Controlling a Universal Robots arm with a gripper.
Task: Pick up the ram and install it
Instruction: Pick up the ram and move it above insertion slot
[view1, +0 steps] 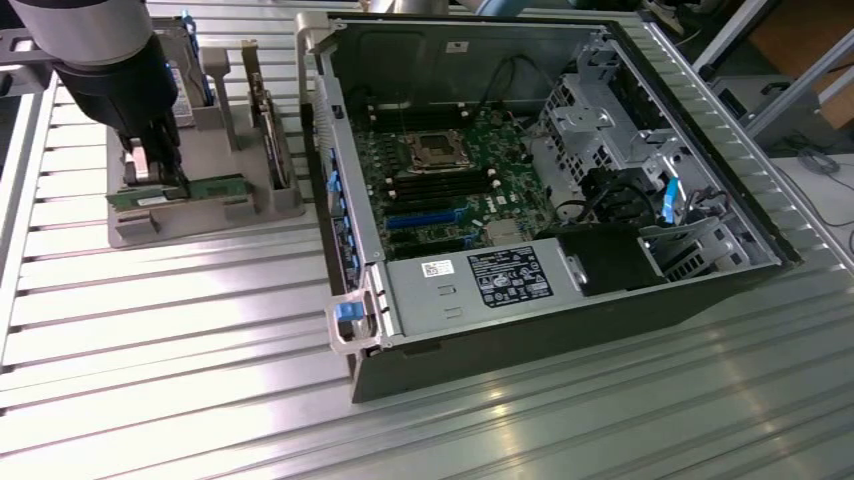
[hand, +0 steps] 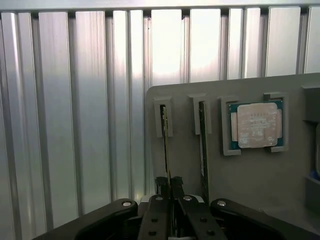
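**Step in hand: grasp of the ram at the holder.** The hand (hand: 169, 184) is lowered onto the grey holder (hand: 260, 190). Its fingers are drawn in to about the thickness of the board. The ram (hand: 165, 145) sits between them, and the pads appear to bear on both faces. The ram is seated in its slot and is not yet lifted.

**Location.** The ram is directly under the hand. A second stick (hand: 202, 145) stands in the slot just beside the hand, and the processor (hand: 257, 125) lies in its pocket further out on the same side. In the exterior view the open computer case (view1: 534, 330) stands on the counter (view1: 160, 330), well apart from the hand (view1: 150, 165).

**Orientation.** The ram (view1: 200, 188) stands on edge. Its long axis is level with the counter and runs along the slot, across the closing direction of the fingers.

**Requirement (judgement).** Clearing the slot calls for straight travel in the plane of the board, without twist. The neighbouring stick leaves little side room.
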